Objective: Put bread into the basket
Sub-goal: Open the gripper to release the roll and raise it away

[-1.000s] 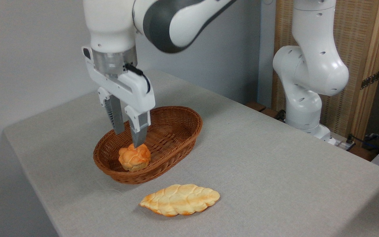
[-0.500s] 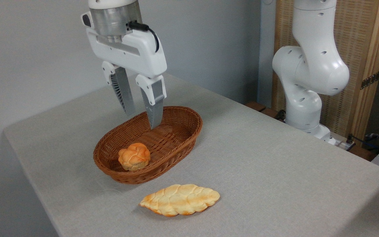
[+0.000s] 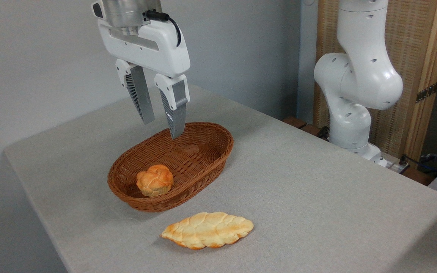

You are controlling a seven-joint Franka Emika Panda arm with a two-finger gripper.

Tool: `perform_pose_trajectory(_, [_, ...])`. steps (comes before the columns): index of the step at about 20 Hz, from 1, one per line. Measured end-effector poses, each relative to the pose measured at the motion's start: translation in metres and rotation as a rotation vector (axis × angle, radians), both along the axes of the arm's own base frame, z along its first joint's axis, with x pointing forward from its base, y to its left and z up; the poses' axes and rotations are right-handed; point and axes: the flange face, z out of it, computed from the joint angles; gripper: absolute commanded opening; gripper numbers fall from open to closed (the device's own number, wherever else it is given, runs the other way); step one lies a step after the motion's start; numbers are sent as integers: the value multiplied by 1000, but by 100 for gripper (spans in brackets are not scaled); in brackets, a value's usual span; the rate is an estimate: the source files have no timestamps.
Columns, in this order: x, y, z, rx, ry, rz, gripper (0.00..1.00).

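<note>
The grey table [image 3: 317, 197] lies below the pincer [image 3: 161, 127]. The basket [image 3: 203, 159] sits beneath its tips. A flat braided loaf [image 3: 208, 229] lies on the table in front of the basket. The bread [image 3: 154, 179] rests inside the basket, below the pincer, untouched. The pincer hangs open, holding nothing.

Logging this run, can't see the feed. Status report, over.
Gripper open, empty, above the basket. Bread lying inside the basket, at its near end. Nothing in the way; flat loaf on the table.
</note>
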Motion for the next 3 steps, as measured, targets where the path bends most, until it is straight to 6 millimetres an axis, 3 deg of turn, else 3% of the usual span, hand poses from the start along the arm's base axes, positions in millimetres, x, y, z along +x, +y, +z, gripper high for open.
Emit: perform_pose_trajectory(3, [0,0,0,0,0,0,100])
